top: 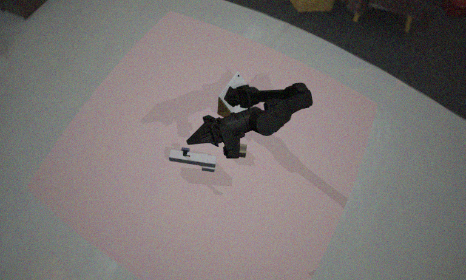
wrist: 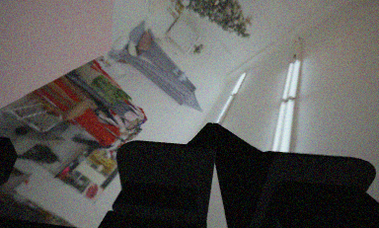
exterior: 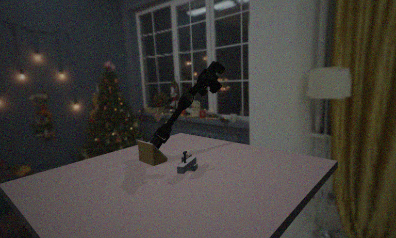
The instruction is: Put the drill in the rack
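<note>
High above the pink worktop, my end effector is closed on nothing. Well below stands the slim dark drill, as I judge it, upright in the long grey-white block, near the end away from its low step; the small tan block, presumably the rack, holds nothing I can make out.

In the top view, the arm partly hides the tan block.
</note>
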